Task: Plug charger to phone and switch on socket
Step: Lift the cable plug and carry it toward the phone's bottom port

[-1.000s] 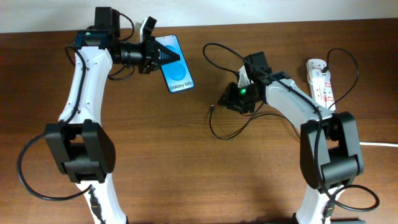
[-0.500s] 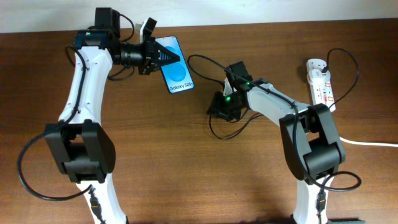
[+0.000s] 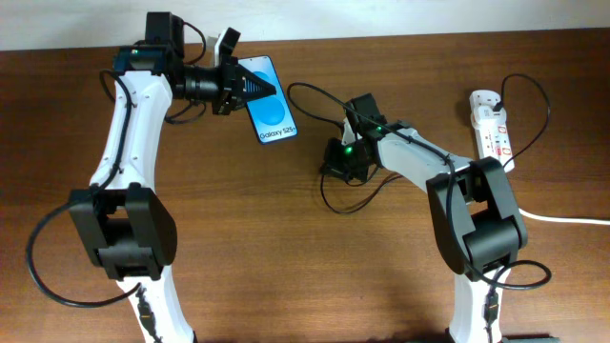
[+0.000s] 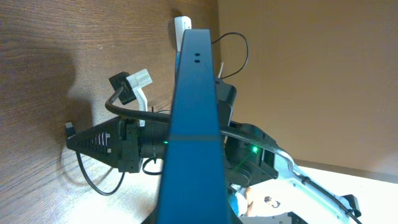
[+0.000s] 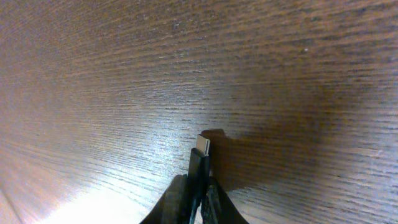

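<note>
The phone (image 3: 270, 112) has a bright blue screen and is held in my left gripper (image 3: 254, 89) at the back left of the table. In the left wrist view it shows edge-on (image 4: 194, 118) between the jaws. My right gripper (image 3: 334, 166) is shut on the charger's small black connector tip (image 5: 200, 155), which points over the wood a short way right of the phone and apart from it. The thin black charger cable (image 3: 322, 191) curls around the right gripper. The socket (image 3: 493, 127), a white power strip with red marks and a black plug in it, lies at the far right.
The strip's thick white cord (image 3: 572, 220) runs off the right edge. The right arm (image 4: 124, 143) shows beyond the phone in the left wrist view. A wall borders the table's far edge.
My right gripper has moved down and a little left onto the connector, and the cable has shifted with it. In the last half second it barely moved. The left arm and phone stayed still.
</note>
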Motion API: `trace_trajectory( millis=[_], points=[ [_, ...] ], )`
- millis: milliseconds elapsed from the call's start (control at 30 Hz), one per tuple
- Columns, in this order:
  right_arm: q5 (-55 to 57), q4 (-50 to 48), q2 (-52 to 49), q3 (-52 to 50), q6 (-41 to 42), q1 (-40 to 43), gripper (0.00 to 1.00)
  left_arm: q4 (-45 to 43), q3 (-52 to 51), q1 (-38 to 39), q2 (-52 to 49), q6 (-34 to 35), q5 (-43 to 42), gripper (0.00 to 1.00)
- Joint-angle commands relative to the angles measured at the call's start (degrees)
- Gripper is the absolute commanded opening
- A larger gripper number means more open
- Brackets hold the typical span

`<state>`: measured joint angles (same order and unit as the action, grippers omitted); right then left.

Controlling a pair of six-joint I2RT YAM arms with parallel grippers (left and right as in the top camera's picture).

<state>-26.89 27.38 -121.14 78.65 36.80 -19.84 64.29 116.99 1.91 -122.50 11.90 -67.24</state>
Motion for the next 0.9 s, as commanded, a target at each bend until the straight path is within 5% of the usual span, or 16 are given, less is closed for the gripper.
trace_trajectory(
  millis=[0,167,367,567,867],
  points=[
    [0.20,1.90,-1.18,0.02,-0.42,0.04,0.05,0.09,0.37,0.17,-0.31,0.70,-1.53,0.00],
    [-16.09,4.02,6.67,0.09,-16.00,6.38,0.04,0.04,0.37,0.15,-0.31,0.70,-1.53,0.00],
    [-19.19,16.46,28.26,0.09,-28.35,8.35,0.04,-0.83,0.37,0.11,-0.31,0.66,-7.72,0.00],
    [-34.38,17.09,32.59,0.02,-28.61,5.88,0.04,-9.70,0.37,0.17,-0.31,0.07,-22.97,0.00],
    [-32.44,2.82,30.67,0.00,-15.47,-2.69,0.04,-11.13,0.39,0.17,-0.28,1.36,-22.95,0.00]
  ],
)
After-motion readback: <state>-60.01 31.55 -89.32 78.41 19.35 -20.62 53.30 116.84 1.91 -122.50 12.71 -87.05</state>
